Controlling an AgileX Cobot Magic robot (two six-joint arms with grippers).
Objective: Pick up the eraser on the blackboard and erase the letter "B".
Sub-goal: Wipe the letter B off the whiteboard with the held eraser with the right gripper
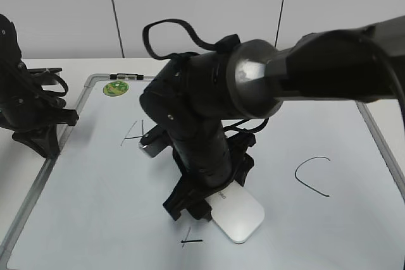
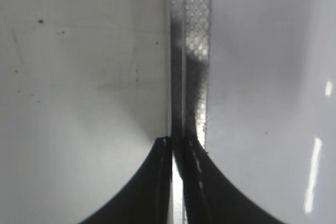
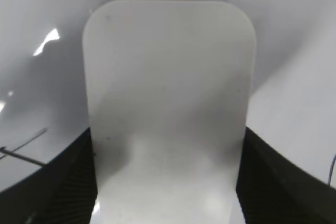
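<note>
Leftmost, the left gripper (image 2: 176, 142) rests at the blackboard's (image 1: 76, 181) grey frame with its jaws together, nothing between them. Further right on the board lie the round green sticker (image 1: 116, 88) and a partly hidden black stroke (image 1: 133, 132). Then comes the right gripper (image 1: 209, 203), its jaws clamped on the white eraser (image 1: 239, 212) flat on the board, with the "C" (image 1: 313, 175) beyond.
</note>
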